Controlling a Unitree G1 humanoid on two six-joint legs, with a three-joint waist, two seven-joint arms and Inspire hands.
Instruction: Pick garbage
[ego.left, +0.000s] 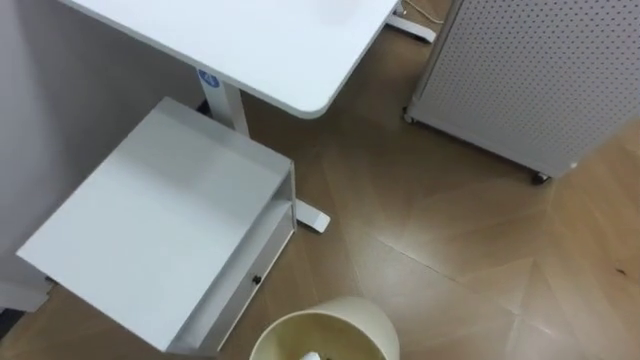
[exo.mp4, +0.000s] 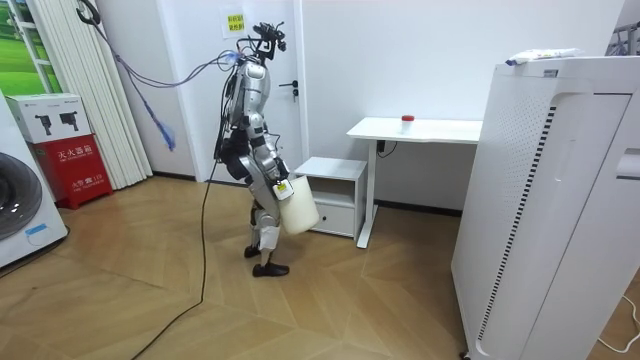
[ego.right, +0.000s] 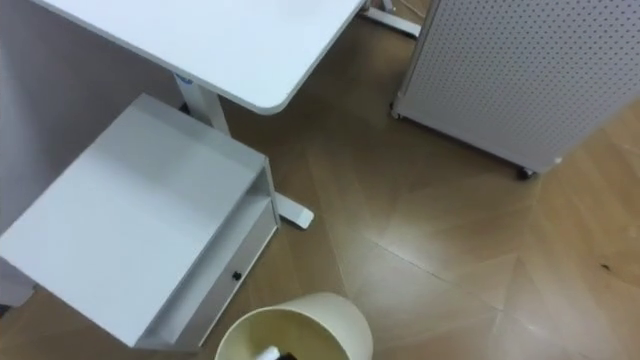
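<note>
A cream waste bin (ego.left: 325, 332) shows at the bottom edge of the eye views, its mouth open towards me, with a small white scrap (ego.left: 311, 355) inside. In the room view the bin (exo.mp4: 298, 207) hangs tilted in front of my hips, and my right hand (exo.mp4: 281, 186) lies against its upper side. I stand facing a low white cabinet (ego.left: 160, 235) and a white desk (ego.left: 270, 45). A small red thing (exo.mp4: 407, 121) sits on the desk top (exo.mp4: 440, 130) in the room view.
The cabinet has a drawer with a small dark knob (ego.left: 256, 279) and stands just left of the bin. The desk's white foot (ego.left: 312, 217) reaches onto the wooden floor (ego.left: 450, 260). A tall white perforated unit (ego.left: 530, 70) on castors stands to the right.
</note>
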